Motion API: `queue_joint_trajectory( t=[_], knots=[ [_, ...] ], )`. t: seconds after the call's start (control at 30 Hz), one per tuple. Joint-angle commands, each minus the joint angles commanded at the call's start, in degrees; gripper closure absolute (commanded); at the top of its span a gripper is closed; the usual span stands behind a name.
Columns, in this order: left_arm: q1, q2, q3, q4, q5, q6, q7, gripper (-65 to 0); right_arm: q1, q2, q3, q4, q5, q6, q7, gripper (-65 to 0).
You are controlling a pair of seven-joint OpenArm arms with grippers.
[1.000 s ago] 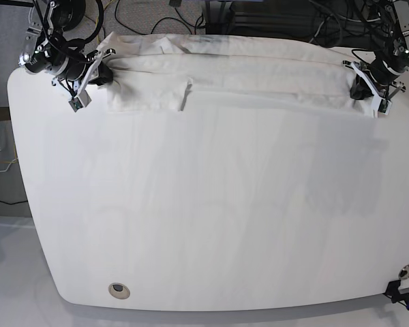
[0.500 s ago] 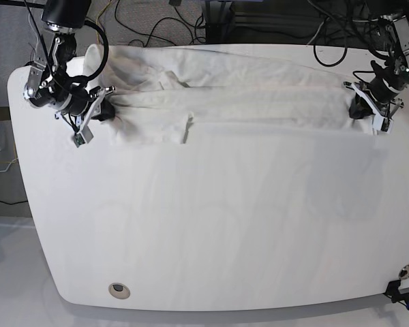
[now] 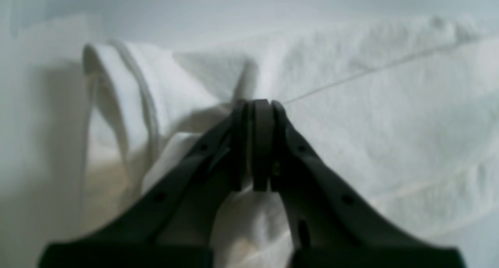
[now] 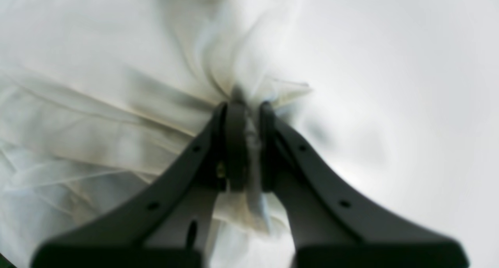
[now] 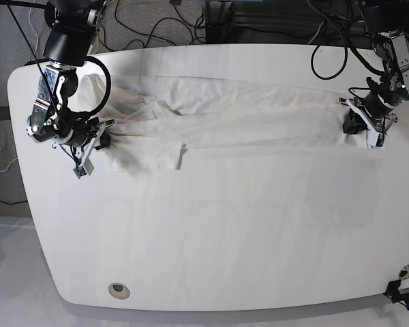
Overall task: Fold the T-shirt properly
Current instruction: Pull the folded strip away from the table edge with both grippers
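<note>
Claw on the left arm [image 3: 255, 151] pinched tight on a bunch of the T-shirt [image 5: 245, 112], jaws closed with cloth squeezed between, right by a rolled hem at one end of the garment. Same deal with the right claw [image 4: 243, 143]: clamped on a gathered wad of fabric, creases fanning out from the pinch. Shirt stretched long across the far half of the tabletop [image 5: 211, 238], held at both ends, looks like to keep it taut and flat so it can be dragged or laid down clean. Sagging a bit in the middle though, with a small flap [image 5: 180, 156] poking out of the near edge. No print visible, so probably face down or already doubled over, can't tell which. Guessing still early in the fold. Main risk: uneven pull from either end, bunching up that left-hand side.
</note>
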Motion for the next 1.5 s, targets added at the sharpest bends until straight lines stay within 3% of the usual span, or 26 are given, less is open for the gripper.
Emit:
queue_joint_trajectory(
  t=[0.27,0.83,0.97,1.23,1.5],
  knots=[
    [2.29,-0.09,-1.67,0.26,-0.09,-0.09,0.00,0.0,-0.44,0.18,-5.19,-0.09,0.00,0.00,3.78,0.0],
    [2.55,-1.32,-1.67,0.26,-0.09,-0.09,0.18,0.0,0.00,0.44,-4.84,0.26,0.53,-0.09,3.60,-3.0],
    [2.55,-1.32,-1.67,0.26,-0.09,-0.09,0.18,0.0,-0.26,0.44,-4.84,4.66,0.62,0.00,3.43,-4.0],
    [2.46,-1.32,-1.67,0.26,-0.09,-0.09,0.18,0.0,-0.97,0.18,-4.84,12.48,0.62,0.00,1.23,-38.8],
    [2.29,-1.32,-1.67,0.26,-0.09,-0.09,0.18,0.0,1.14,-1.23,-5.10,14.95,0.35,0.00,1.23,-40.4]
  ],
)
